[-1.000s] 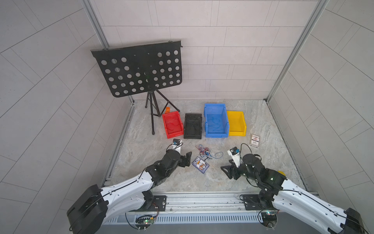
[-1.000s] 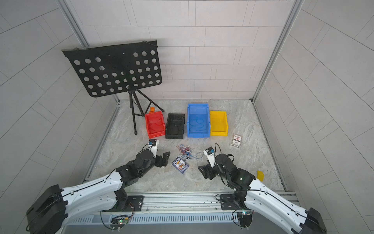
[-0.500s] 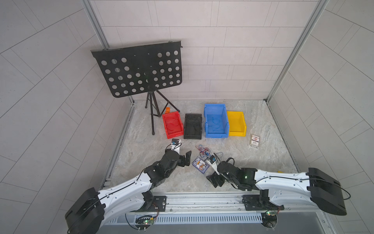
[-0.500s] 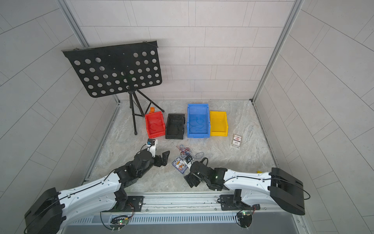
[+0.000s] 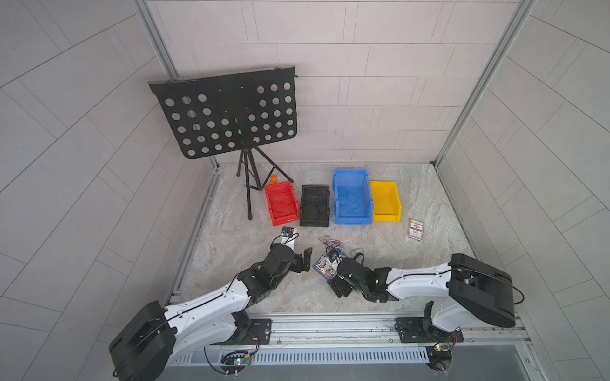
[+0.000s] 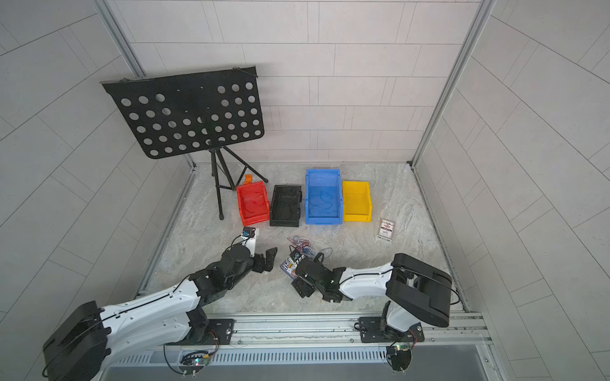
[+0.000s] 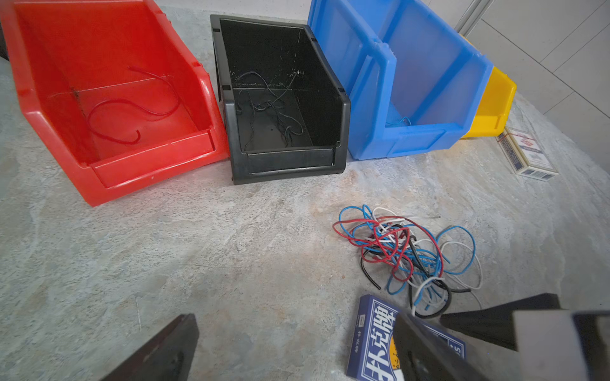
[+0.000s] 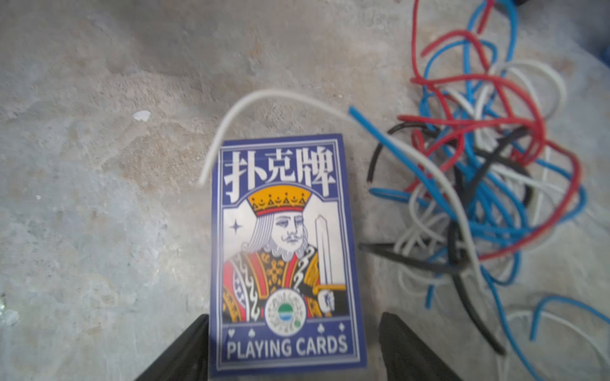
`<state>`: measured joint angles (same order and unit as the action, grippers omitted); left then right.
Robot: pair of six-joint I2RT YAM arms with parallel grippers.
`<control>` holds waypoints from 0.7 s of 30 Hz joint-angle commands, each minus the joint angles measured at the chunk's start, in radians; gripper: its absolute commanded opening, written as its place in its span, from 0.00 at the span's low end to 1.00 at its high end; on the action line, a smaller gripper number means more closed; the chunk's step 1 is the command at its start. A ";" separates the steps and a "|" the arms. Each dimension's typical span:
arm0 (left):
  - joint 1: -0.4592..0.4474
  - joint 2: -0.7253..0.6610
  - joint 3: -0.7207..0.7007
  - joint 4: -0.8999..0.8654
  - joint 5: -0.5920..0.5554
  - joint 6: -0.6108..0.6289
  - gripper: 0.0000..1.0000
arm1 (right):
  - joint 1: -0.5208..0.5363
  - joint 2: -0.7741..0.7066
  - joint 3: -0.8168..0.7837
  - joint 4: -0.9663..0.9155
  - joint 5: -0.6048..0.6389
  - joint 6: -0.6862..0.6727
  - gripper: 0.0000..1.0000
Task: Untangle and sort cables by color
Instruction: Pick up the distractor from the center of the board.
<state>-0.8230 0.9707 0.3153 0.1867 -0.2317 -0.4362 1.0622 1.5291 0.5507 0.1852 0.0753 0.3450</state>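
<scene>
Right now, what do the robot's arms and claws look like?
The left arm and right arm are smooth white shells with chunky black joints and thin black cables running along them. The left claw and right claw are black, flat and two-pronged.

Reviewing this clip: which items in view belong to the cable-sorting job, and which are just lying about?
Belongs to the job: tangle of cables; red bin; black bin; blue bin; yellow bin.

Just lying about: blue playing-card box beside the tangle; second card pack near the yellow bin; music stand; small orange object behind the red bin.
</scene>
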 commanded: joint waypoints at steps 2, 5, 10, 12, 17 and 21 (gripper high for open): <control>-0.002 -0.003 -0.012 -0.001 0.000 0.014 1.00 | -0.023 0.070 0.029 0.039 -0.035 -0.037 0.74; -0.002 -0.010 -0.014 -0.008 -0.005 0.013 1.00 | -0.028 0.090 0.049 0.026 -0.053 -0.037 0.68; -0.002 -0.023 -0.016 -0.011 -0.013 0.011 1.00 | -0.025 0.069 0.063 -0.023 -0.065 -0.032 0.39; -0.002 -0.023 -0.016 -0.010 -0.020 0.010 1.00 | -0.025 -0.008 0.030 -0.023 -0.095 -0.016 0.36; 0.004 -0.012 -0.016 -0.006 -0.011 0.002 1.00 | -0.067 -0.316 -0.024 -0.170 -0.165 0.023 0.33; 0.005 -0.003 -0.006 -0.002 0.018 0.000 1.00 | -0.181 -0.579 -0.041 -0.348 -0.162 0.030 0.34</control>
<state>-0.8223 0.9619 0.3134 0.1825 -0.2283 -0.4370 0.9382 1.0798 0.5156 -0.0128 -0.0879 0.3542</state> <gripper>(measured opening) 0.997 0.642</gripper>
